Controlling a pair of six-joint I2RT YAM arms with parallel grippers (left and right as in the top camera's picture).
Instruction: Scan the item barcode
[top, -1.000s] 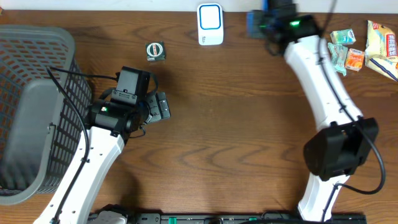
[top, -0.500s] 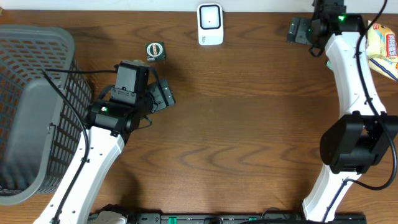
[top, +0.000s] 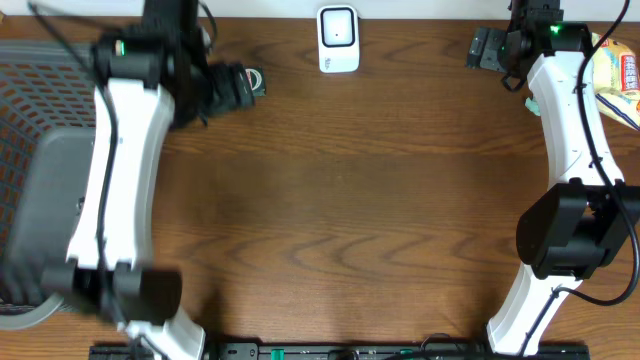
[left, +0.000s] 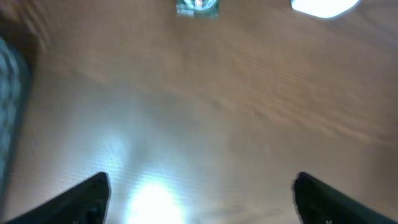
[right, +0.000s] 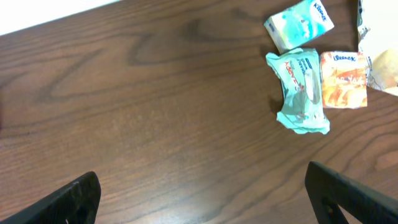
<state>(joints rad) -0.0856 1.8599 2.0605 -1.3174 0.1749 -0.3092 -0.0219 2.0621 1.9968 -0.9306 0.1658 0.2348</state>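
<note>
Brown wood-grain table (top: 350, 200), grey mesh basket (top: 25, 115), teal tissue pack (right: 300, 93), orange pack (right: 341, 79)

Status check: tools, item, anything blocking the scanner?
Left tool open, empty. Right tool open, empty, tissue packs ahead of it. Small green item on table, ungripped, left of scanner. Nothing in front of scanner.

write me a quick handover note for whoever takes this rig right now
Left claw: open, empty, near the small green and black item at the table's far edge.
Right claw: open, empty, above bare table beside the tissue packs.
White scanner: at the far edge, nothing in front of it.
Done: no item is held; left wrist view is blurred.
Left: grasp an item and show its barcode to the scanner. Grey basket sits at the left.
</note>
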